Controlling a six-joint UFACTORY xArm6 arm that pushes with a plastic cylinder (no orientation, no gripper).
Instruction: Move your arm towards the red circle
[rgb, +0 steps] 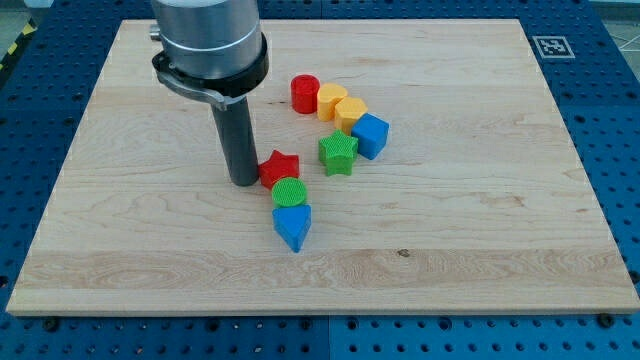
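My tip (243, 182) rests on the wooden surface (470, 250), just at the view's left of the red star (280, 167), close enough that the two look to be touching, though I cannot tell for certain. There is no gripper on this arm, only the straight dark rod, so nothing opens or closes and nothing is held; the rod hangs upright from the grey cylindrical housing (205, 40) near the view's top.

Taking the red star as landmark: directly below it, toward the view's bottom, sits the green circle (289, 193), touching or nearly touching the star. Below that again lies the blue triangle-like block (293, 226), pressed against the green circle, its point toward the view's bottom.

To the right of the red star, a little higher in the view, stands the green star (338, 153), clearly apart from it. Just right of and above the green star is the blue block (370, 135), roughly a cube, beside it. Two yellow blocks (342, 106) run up and leftward from the blue one in a tight row.

The red circle (305, 93) closes that row, above and slightly to the right of the red star, well apart from it and from my tip, touching the nearer yellow block.

A fiducial marker (551, 45) sits just off the wooden surface's corner far to the star's upper right.
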